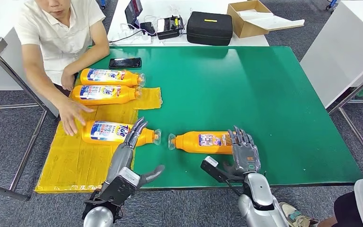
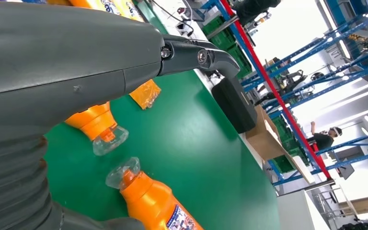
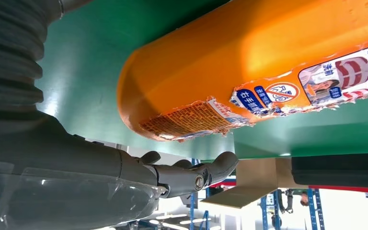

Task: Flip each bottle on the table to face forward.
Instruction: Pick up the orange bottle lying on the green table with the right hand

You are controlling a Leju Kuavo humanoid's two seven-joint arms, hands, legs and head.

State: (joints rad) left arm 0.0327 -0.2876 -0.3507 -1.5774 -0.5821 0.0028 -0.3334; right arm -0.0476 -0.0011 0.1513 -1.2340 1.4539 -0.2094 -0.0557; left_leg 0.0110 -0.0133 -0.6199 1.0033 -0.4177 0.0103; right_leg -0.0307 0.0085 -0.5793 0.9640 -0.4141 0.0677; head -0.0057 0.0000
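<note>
Right hand (image 1: pixel 244 150) over bottle's (image 1: pixel 202 142) base, fingers spread

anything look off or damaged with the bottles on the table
Yes: the lone bottle on the bare green mat, by the right hand, shows its back label, torn and ragged along the edge. The other three lie on the yellow sheet with front labels up.

The head view looks forward and down from high on the robot onto the green table (image 1: pixel 264 94), both arms entering from below. The left wrist view sits close behind the left robot hand (image 2: pixel 52 62), tilted, facing across the table toward blue racking (image 2: pixel 335 57). The right wrist view lies very near the orange bottle (image 3: pixel 249 62), which the head view (image 1: pixel 203 142) shares.
</note>
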